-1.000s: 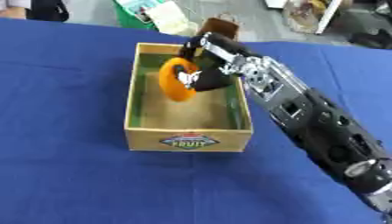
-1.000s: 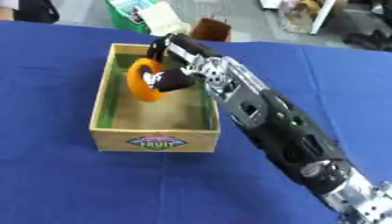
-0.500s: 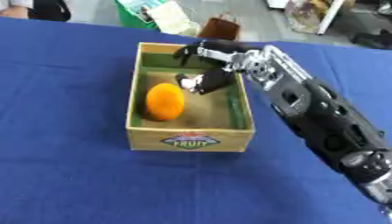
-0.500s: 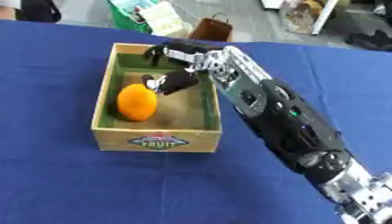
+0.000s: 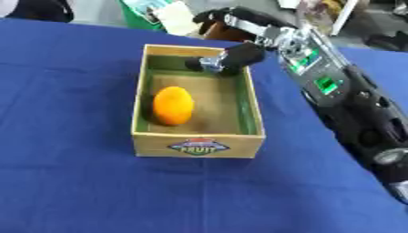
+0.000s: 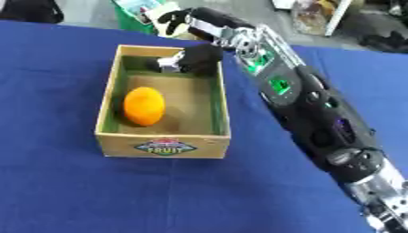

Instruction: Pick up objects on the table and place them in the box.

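Orange in the box, right hand above the far end

The orange (image 5: pixel 173 105) lies on the box (image 5: pixel 197 146) floor, below and nearward of the right hand (image 5: pixel 231 58). That hand hangs over the box's far rim with fingers relaxed, holding nothing (no other loose object shows on the blue bench (image 5: pixel 72 182)). The left hand is out of view.
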### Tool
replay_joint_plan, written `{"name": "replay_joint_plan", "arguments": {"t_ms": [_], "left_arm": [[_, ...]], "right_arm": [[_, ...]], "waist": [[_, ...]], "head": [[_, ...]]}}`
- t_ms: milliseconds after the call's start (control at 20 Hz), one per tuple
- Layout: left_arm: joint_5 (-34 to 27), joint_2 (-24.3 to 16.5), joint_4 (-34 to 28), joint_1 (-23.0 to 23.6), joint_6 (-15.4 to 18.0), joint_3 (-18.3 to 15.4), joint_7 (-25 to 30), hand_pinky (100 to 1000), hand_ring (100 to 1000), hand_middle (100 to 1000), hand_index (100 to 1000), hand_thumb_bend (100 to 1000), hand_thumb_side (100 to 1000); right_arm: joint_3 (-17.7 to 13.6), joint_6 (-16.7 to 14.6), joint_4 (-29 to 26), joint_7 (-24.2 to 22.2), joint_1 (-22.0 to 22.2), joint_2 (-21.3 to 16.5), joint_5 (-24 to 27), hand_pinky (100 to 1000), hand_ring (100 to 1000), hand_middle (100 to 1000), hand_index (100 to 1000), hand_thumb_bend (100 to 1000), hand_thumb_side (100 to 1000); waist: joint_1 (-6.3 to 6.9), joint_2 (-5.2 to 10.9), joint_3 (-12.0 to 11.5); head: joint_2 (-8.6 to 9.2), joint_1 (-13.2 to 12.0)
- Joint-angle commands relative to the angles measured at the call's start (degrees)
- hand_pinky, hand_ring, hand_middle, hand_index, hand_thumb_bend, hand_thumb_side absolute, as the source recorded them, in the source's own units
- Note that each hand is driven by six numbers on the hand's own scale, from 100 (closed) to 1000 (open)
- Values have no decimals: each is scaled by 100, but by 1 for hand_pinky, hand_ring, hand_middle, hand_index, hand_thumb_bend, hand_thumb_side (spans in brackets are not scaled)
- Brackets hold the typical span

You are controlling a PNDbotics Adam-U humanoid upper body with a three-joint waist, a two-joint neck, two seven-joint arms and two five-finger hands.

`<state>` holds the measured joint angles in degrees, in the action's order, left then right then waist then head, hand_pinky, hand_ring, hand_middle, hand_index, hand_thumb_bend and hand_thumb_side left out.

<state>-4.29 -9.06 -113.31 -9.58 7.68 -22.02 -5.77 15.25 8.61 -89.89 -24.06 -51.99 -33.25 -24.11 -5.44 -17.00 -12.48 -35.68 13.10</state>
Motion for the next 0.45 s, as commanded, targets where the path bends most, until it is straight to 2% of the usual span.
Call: {"name": "replay_joint_plan", "arguments": {"t_ms": [50, 250, 350, 450], "left_arm": [[-6, -80, -128, -23, 15, -22, -16, 516, 428, 461, 556, 100, 785], [2, -83, -128, -34, 27, -42, -43, 516, 429, 461, 556, 100, 785], [7, -83, -128, -38, 30, -55, -60, 516, 429, 462, 556, 100, 785], [10, -81, -128, -45, 34, -57, -67, 516, 429, 462, 556, 100, 784]], "right_arm": [[-316, 238, -705, 372, 35, -413, 361, 913, 1000, 807, 968, 530, 822], [-701, 662, -1675, 1009, 414, -750, 958, 909, 1000, 801, 966, 447, 860], [-900, 876, -2176, 1434, 695, -906, 1308, 906, 1000, 796, 961, 372, 902], [-1031, 909, -2399, 1786, 950, -1016, 1667, 911, 1000, 797, 963, 346, 902]], "waist": [[44, 106, 26], [53, 97, 70], [62, 86, 104], [72, 78, 125]], "head": [[54, -47], [65, -105], [73, -150], [74, -173]]}}
